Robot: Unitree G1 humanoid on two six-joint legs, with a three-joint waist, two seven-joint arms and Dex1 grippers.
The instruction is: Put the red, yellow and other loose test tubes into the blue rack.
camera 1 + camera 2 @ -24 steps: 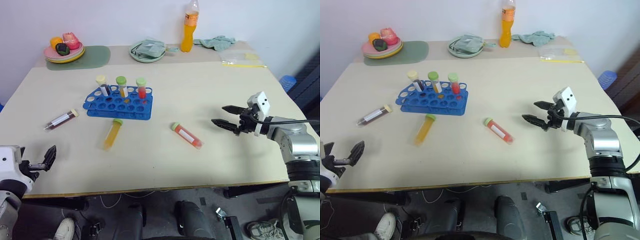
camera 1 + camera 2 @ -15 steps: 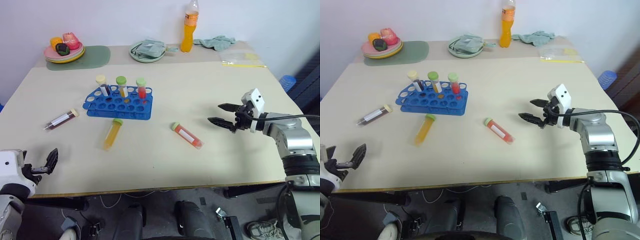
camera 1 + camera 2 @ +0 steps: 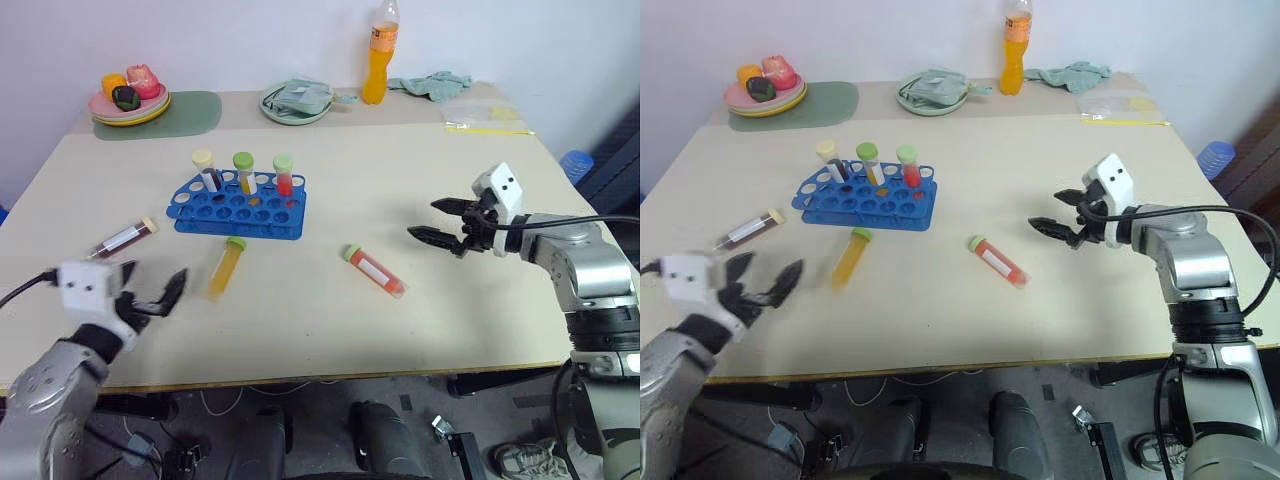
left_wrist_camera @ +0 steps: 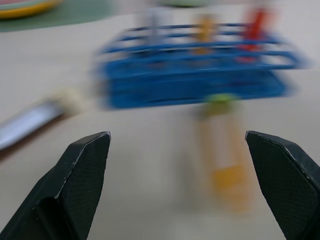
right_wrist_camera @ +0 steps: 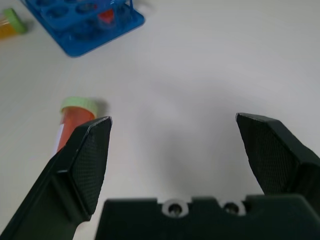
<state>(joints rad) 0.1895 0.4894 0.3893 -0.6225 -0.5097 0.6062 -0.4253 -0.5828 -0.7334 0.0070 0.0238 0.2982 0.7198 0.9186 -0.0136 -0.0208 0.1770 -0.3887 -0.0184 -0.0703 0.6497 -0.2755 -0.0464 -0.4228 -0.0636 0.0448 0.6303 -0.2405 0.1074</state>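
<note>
The blue rack (image 3: 238, 206) stands left of centre on the table, with three capped tubes upright in its back row. Three loose test tubes lie flat around it. The yellow one (image 3: 226, 268) is just in front of the rack, the red one (image 3: 373, 270) is to its right, and the maroon one (image 3: 125, 238) is to its left. My left gripper (image 3: 150, 285) hovers open over the table's front left, facing the yellow tube (image 4: 225, 150) and the rack (image 4: 200, 65). My right gripper (image 3: 422, 219) is open, right of the red tube (image 5: 75, 117) and clear of it.
Along the back stand a plate of fruit (image 3: 125, 100) on a green mat (image 3: 190, 110), a green dish with a cloth (image 3: 295, 100), a tall orange bottle (image 3: 375, 60), a crumpled cloth (image 3: 430, 85) and a plastic bag (image 3: 485, 120).
My left gripper has moved level from the table's front edge in over the table, toward the yellow tube. My right gripper has drifted left toward the red tube. No tube has moved.
</note>
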